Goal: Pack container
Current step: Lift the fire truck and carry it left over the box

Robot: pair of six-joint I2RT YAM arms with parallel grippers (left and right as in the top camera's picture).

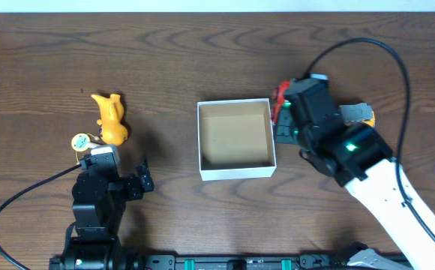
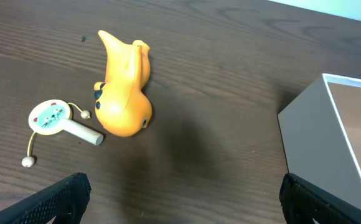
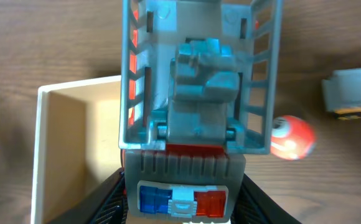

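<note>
Sitting near the middle of the surface [image 1: 202,60], the container [image 1: 237,172] is upright with its brown inside showing and nothing in it. Just beside its right wall, the right end effector [image 3: 182,205] is partly closed, its two fingers [image 3: 112,196] pressed against the sides of a grey toy truck [image 3: 199,93] with a cage-like frame and a red-and-blue light bar. Beyond the truck, a red ball [image 3: 290,137] and a grey-and-yellow toy vehicle [image 3: 351,96] lie on the wood. Well to the container's left, an orange duck-shaped toy [image 2: 123,87] lies on its side, with a small drum rattle [image 2: 51,117] just beside it. The left end effector [image 2: 187,208] hangs near these two, spread fully wide and holding nothing.
</note>
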